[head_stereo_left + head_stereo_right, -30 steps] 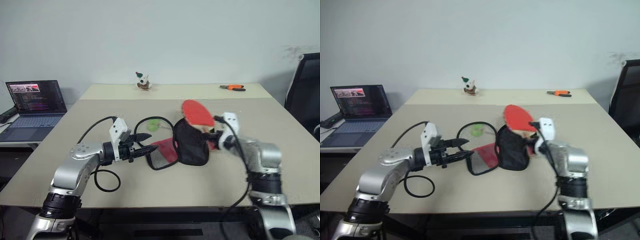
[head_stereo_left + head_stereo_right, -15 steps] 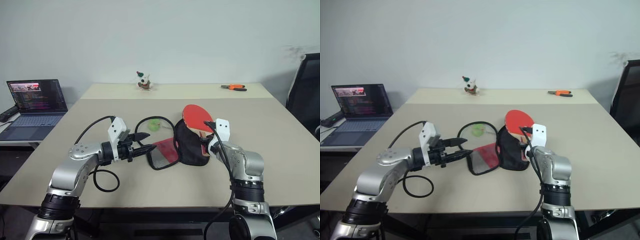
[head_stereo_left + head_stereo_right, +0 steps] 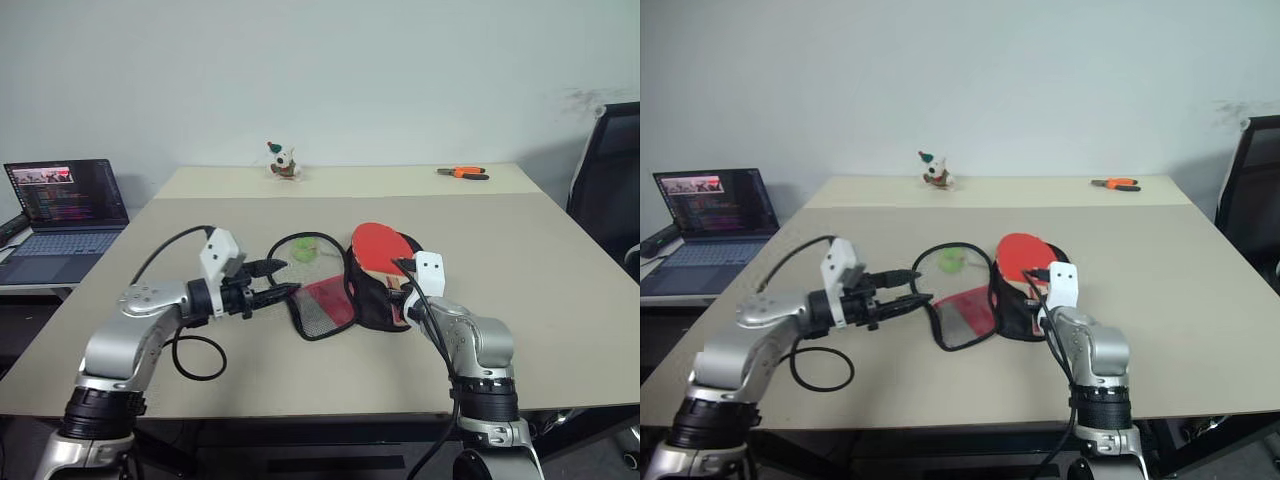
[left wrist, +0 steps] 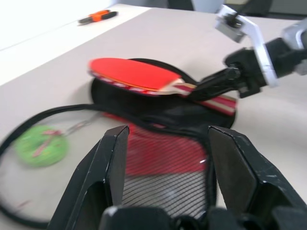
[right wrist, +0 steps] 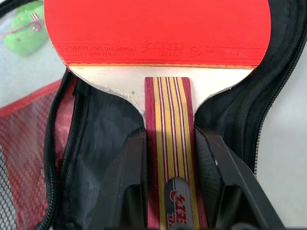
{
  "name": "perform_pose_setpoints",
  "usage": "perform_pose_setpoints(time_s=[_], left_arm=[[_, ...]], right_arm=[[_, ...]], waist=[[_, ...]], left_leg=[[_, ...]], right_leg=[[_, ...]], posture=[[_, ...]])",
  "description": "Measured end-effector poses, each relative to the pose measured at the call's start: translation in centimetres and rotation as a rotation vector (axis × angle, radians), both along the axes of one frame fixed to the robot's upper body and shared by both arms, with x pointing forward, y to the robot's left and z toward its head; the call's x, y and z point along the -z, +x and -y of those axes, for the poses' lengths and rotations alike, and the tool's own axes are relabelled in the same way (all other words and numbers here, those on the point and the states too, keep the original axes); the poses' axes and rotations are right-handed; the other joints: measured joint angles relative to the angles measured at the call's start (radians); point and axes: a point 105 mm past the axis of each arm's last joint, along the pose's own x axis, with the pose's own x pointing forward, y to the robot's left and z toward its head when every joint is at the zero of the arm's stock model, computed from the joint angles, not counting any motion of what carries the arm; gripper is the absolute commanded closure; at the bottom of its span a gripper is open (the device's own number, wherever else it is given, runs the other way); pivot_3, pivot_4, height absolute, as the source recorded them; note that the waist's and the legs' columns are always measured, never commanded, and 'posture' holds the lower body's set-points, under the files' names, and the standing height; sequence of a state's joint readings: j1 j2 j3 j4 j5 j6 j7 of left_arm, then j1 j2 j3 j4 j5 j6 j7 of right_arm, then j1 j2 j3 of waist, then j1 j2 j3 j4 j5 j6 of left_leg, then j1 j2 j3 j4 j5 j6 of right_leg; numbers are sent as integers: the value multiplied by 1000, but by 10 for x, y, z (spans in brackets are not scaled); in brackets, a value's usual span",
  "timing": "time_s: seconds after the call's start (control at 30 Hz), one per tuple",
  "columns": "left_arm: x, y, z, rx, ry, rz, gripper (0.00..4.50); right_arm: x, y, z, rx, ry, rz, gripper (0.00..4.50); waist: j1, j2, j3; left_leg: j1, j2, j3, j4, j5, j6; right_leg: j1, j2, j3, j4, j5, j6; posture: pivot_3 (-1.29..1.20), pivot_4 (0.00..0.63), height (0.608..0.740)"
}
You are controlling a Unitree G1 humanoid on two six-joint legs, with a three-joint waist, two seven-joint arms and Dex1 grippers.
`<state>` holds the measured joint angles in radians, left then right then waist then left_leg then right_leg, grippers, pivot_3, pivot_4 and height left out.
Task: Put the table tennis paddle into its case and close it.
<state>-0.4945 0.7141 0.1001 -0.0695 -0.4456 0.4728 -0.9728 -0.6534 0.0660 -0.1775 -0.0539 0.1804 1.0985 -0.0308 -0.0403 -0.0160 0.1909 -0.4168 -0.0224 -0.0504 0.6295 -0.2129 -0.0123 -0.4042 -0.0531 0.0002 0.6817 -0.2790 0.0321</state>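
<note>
Mid-table: right gripper (image 5: 170, 184) pinches paddle (image 3: 377, 247) by handle, red face over open case (image 3: 372, 292). Left gripper (image 3: 272, 292) spread, empty, just left of red mesh flap (image 3: 322, 306). Paddle not yet seated; zipping remains.

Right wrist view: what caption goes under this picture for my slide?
The right claw grips the table tennis paddle by its striped handle, holding it over the open black case.

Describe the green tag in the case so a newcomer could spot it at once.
On the beige table, look in the open case's left mesh half, at the end toward the wall. The small round green tag lies inside a black cord loop, the only green thing there.
</note>
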Motion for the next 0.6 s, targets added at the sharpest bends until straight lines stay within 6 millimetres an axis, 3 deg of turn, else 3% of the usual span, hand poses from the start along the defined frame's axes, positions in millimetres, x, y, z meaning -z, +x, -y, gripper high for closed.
perform_pose_setpoints(time_s=[0.33, 0.6], left_arm=[[3, -1, -4, -14, 2, -10, 1651], [7, -1, -5, -18, 2, -22, 1651]], right_arm=[[1, 0, 1, 27, -7, -4, 3464], [3, 1, -3, 43, 7, -9, 813]], waist=[[4, 0, 0], [4, 0, 0]], left_leg=[[0, 0, 0, 0, 0, 0], [0, 0, 0, 0, 0, 0]], right_leg=[[0, 0, 0, 0, 0, 0], [0, 0, 0, 0, 0, 0]], posture=[[0, 150, 740], [0, 150, 740]])
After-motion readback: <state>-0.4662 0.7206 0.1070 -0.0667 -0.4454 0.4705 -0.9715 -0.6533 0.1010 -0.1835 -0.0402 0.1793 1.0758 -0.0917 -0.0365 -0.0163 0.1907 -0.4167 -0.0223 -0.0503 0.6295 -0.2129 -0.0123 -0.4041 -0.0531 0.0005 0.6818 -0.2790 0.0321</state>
